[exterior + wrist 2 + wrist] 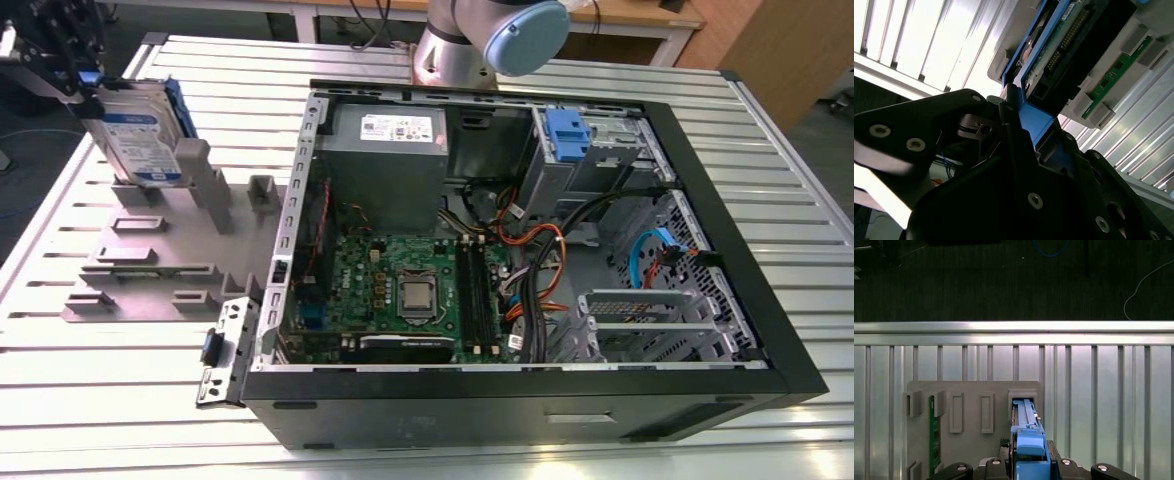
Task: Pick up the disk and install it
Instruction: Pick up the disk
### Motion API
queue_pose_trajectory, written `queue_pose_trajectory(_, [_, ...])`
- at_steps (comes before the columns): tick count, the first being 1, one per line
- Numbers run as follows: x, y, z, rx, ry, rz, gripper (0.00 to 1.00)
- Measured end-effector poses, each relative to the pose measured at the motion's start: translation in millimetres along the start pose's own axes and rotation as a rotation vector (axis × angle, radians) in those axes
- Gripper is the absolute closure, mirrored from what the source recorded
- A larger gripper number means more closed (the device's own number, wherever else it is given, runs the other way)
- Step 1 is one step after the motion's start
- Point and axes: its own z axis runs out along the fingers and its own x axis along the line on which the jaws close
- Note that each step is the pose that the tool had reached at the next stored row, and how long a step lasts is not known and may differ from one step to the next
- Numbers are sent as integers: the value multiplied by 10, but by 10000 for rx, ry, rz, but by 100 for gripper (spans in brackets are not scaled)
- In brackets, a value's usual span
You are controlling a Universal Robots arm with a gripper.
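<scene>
- The gripper (78, 78) is clamping narrowly on the disk (140, 135), taking it by its blue caddy at the end farthest from the grey holder (147, 255).
- In the second wrist view, the black fingers (944, 115) are pressing the caddy's blue tab from both sides.
- The disk is standing on edge and leaning slightly, with its lower end at one of the holder's slots. It is probably sitting in the slot, though it could be just clear of it.
- A green memory stick (931, 432) is sitting in another slot of the holder.
- The open computer case (467, 415) is lying just beside the holder, on the exterior view's right.
- Holder and case are both resting on the slatted metal table (80, 400).
</scene>
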Motion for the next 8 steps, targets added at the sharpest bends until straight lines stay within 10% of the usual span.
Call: queue_pose_trajectory(8, [1,-1,-41,2,-1,0,64])
